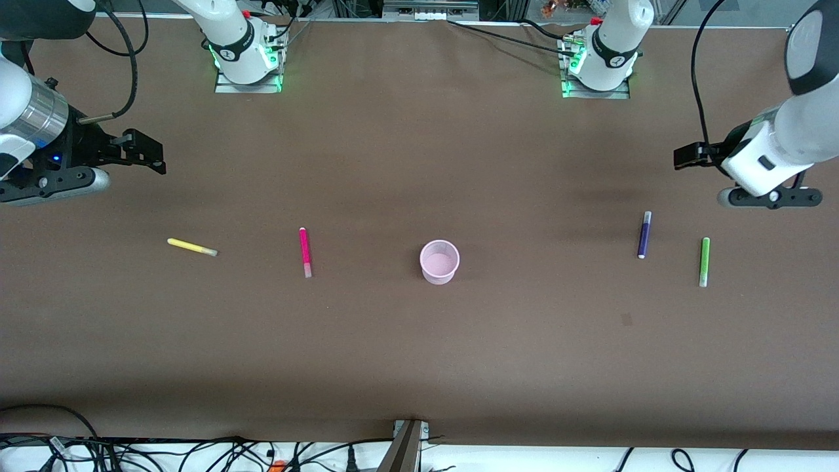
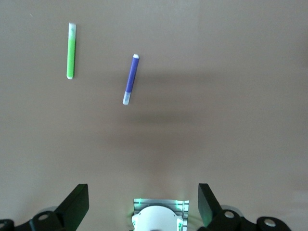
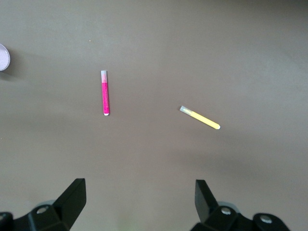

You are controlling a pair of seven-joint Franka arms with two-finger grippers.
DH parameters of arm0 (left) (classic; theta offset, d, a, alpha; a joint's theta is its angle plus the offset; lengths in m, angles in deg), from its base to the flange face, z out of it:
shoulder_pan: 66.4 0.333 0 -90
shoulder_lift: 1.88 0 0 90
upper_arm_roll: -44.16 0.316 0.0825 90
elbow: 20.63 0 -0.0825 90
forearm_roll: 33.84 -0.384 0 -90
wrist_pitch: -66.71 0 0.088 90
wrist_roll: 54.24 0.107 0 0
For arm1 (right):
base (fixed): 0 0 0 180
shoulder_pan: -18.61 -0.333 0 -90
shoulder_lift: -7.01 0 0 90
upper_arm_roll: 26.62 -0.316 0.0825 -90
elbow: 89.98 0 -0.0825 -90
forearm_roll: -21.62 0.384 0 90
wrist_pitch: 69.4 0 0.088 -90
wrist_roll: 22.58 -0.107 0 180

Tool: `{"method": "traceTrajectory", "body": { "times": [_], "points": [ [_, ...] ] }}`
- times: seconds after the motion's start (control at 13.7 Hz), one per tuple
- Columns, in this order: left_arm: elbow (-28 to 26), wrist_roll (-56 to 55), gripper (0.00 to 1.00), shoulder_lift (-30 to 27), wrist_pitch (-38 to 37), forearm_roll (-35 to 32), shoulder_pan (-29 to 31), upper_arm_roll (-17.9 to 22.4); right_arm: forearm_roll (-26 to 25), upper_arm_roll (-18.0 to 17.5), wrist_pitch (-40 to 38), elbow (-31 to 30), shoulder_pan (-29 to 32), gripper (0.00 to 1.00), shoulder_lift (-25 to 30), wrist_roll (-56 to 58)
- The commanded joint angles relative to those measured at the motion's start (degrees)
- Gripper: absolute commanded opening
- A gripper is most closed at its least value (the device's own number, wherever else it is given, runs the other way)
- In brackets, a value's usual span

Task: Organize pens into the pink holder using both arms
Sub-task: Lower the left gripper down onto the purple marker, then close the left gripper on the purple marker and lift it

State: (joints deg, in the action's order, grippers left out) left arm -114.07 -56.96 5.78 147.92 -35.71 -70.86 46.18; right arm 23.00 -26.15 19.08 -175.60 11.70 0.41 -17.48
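The pink holder [image 1: 439, 261] stands upright and empty near the middle of the worktop, about midway between the two ends and a little nearer the front-camera edge than the robots' bases. Only a sliver of it shows at the edge of the right wrist view [image 3: 4, 57].

All four pens lie flat on the brown table [image 1: 419, 367], none touching the holder or each other. Toward the right arm's end, the magenta-pink pen [image 1: 305, 252] [image 3: 104, 93] lies closest to the holder, pale end pointing at the front-camera edge. The yellow pen [image 1: 191, 247] [image 3: 200, 118] lies slanted, closer to that end's edge, its pale tip pointing toward the magenta one. Toward the left arm's end, the purple pen [image 1: 644, 235] [image 2: 130, 79] lies nearer the holder, and the green pen [image 1: 704, 261] [image 2: 71, 50] lies just beside it, closer to that end's edge and slightly nearer the front camera.

The right gripper [image 1: 141, 152] [image 3: 139, 202] hangs in the air over bare table by the right arm's end, its fingers spread wide with nothing between them. The left gripper [image 1: 688, 156] [image 2: 143, 204] hovers over bare table by the left arm's end, above the spot just bases-ward of the purple and green pens, fingers likewise parted and empty.
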Motion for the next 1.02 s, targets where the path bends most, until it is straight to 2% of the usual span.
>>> {"method": "traceTrajectory", "body": {
  "times": [0.0, 0.51, 0.95],
  "points": [
    [-0.5, 0.9, 1.0, 3.1, 2.5, 0.2, 0.9, 0.0, 0.6, -0.7, -0.2, -0.6, 1.0, 1.0, 0.5, 0.6],
    [-21.9, 5.2, 1.0, 4.8, 38.5, -5.9, 0.8, -0.1, 0.6, -0.7, -0.2, -0.5, 0.9, 1.0, 0.5, 0.6],
    [-28.0, 17.8, 1.0, 14.9, 60.4, -6.4, 5.2, -0.1, 0.6, -0.7, -0.2, -0.5, 0.9, 1.0, 0.6, 0.5]
  ]
}}
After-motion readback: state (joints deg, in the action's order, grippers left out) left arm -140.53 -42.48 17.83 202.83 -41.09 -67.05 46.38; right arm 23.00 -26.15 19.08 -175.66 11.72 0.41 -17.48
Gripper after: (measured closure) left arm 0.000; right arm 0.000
